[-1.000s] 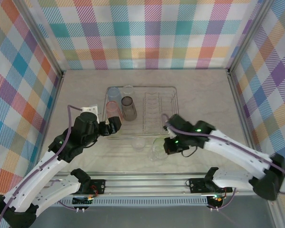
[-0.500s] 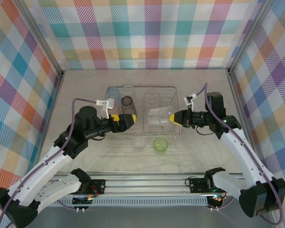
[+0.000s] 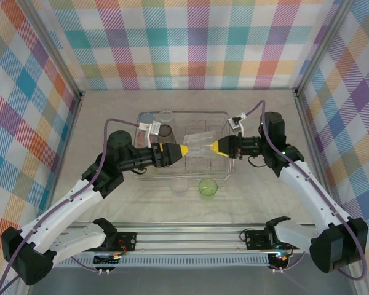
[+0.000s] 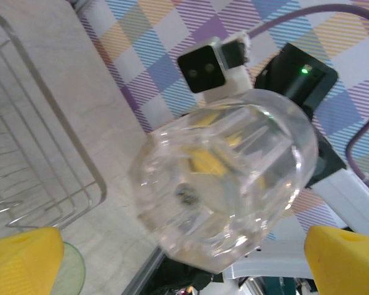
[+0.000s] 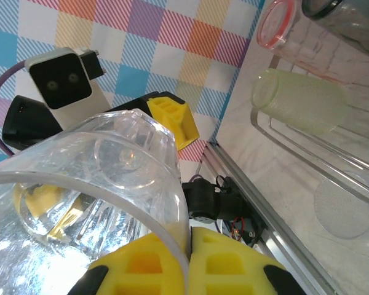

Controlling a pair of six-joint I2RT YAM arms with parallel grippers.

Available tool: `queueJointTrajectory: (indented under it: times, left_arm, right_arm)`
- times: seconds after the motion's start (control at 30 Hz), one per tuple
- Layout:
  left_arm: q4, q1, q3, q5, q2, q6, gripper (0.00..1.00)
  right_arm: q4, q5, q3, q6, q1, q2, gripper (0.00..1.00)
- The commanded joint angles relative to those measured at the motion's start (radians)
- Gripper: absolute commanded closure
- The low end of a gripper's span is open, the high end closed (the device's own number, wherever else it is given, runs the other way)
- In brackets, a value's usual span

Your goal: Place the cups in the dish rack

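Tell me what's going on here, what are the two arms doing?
The right gripper pinches the rim of a clear cup, holding it on its side above the dish rack. The left gripper faces the cup's base with jaws open, not gripping; it looks like a handover. A grey cup and a blue cup sit in the rack; a green cup and a second clear cup wait on the table.

Eight cups (image 3: pixel 200 144), one dish rack (image 3: pixel 190 113)
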Motion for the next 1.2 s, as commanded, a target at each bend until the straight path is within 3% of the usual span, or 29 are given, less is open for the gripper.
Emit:
queueJointTrajectory:
  times: [0.0, 0.47, 0.87, 1.03, 1.17]
  left_arm:
    - [0.097, -0.023, 0.039, 0.044, 0.006, -0.008, 0.0]
    - [0.148, -0.067, 0.045, 0.056, 0.047, 0.0, 0.02]
    - [0.183, -0.112, 0.055, 0.078, 0.071, 0.005, 0.2]
    - [0.175, -0.121, 0.055, 0.068, 0.067, 0.029, 0.03]
    - [0.125, -0.12, 0.056, 0.036, 0.05, 0.065, 0.0]
  right_arm:
    - [0.091, -0.041, 0.039, 0.024, 0.03, 0.022, 1.0]
    - [0.224, -0.05, 0.065, 0.102, 0.071, 0.097, 1.0]
    - [0.32, -0.077, 0.088, 0.152, 0.122, 0.164, 1.0]
    - [0.356, -0.098, 0.094, 0.159, 0.149, 0.179, 1.0]
    - [0.359, -0.12, 0.088, 0.149, 0.153, 0.165, 1.0]
